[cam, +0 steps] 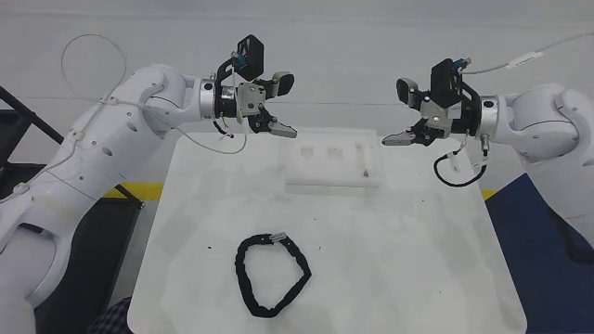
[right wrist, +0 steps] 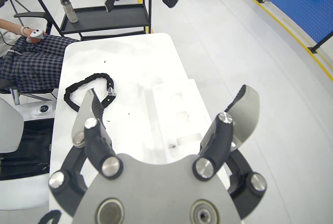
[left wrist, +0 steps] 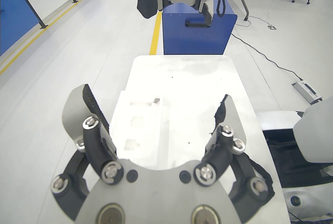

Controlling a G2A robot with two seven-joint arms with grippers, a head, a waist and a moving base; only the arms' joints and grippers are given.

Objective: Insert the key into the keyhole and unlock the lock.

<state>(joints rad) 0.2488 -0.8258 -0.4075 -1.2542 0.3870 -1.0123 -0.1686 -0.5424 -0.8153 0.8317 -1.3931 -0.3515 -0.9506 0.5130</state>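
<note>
A black fabric-covered chain lock (cam: 271, 274) lies looped on the white table, its metal lock end (right wrist: 111, 92) facing the tray. A small key (cam: 368, 173) rests in a white foam tray (cam: 329, 162) at the table's far side. The key (left wrist: 157, 99) also lies in the tray (left wrist: 145, 131) in the left wrist view, and the key (right wrist: 172, 145) sits near a tray slot in the right wrist view. My left gripper (cam: 286, 107) hovers open above the table's far left edge. My right gripper (cam: 401, 113) hovers open at the far right. Both are empty.
The tray (right wrist: 161, 105) has three rectangular recesses. A blue cabinet (left wrist: 195, 32) stands beyond one end of the table (cam: 418, 269), a black shelf cart (right wrist: 104, 14) beyond the other. Bare tabletop surrounds the chain.
</note>
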